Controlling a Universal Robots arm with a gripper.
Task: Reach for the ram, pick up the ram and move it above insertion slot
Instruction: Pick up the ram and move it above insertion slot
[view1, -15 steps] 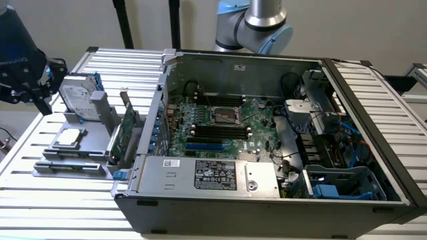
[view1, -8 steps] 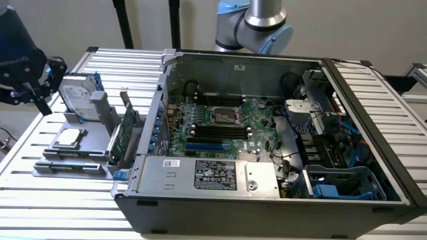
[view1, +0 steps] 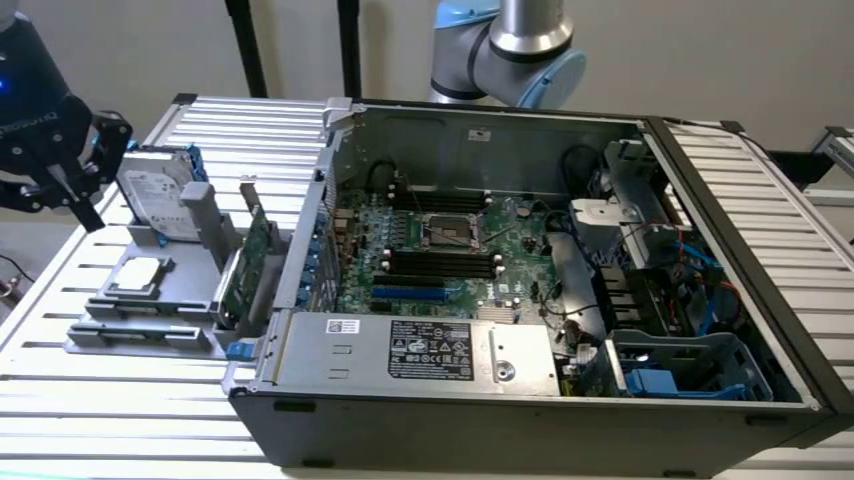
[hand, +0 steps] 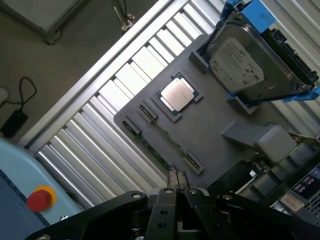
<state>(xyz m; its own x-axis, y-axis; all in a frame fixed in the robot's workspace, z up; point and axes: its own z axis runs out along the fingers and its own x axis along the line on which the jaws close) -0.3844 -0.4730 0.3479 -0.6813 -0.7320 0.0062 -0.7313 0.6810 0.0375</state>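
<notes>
Ram (hand: 152, 149): thin green strip on grey tray (hand: 215, 117).

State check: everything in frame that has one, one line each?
gripper: shut, holding nothing
ram: in the grey fixture, not gripped
insertion slot: empty
PC case: on its side, open
hard drive: upright in the fixture
CPU: flat in its pocket
expansion card: standing on edge in the fixture

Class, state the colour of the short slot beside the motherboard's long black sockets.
The short slot is blue, best seen in the exterior view.
</notes>
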